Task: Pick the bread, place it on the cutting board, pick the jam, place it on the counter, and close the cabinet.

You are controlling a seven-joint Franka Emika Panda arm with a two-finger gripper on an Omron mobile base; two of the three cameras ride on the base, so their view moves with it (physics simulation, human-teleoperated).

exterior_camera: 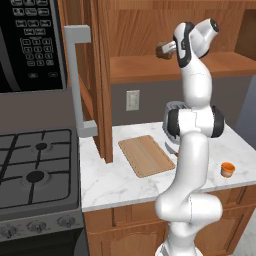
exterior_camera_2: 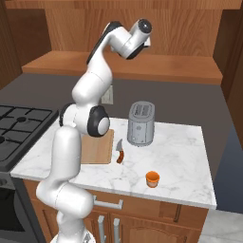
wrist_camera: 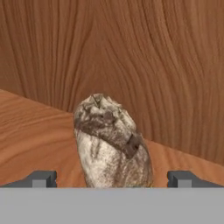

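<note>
From the left base camera the small dark-brown speckled chunk of bread (exterior_camera: 163,50) was half hidden behind the white arm's wrist, only its left end showing on the brown wooden cabinet (exterior_camera: 150,40) shelf; from the right base camera the arm's upper links covered that spot, so the loaf could not be made out there. The hand camera gave the clearest look: the bread (wrist_camera: 111,142) stood on the shelf close to the wood-grained back wall, its lower part cut off by the bottom of the view, lying between the two dark fingertips (wrist_camera: 41,178) of the gripper (wrist_camera: 113,179), which stood wide apart with bare wood showing on either side of the loaf, clasping nothing. The left base camera showed the open cabinet door with its long grey bar handle (exterior_camera: 80,80). On the white marble bench (exterior_camera_2: 180,156) the flat light-tan wooden cutting board (exterior_camera: 146,155) lay bare near the left end, partly masked by the arm in the right view. The small squat orange jar of jam (exterior_camera_2: 152,179) stood near the front edge towards the right, well apart from the board. Behind it were the grey metal toaster (exterior_camera_2: 141,123) and the orange-handled knife (exterior_camera_2: 119,153).
</note>
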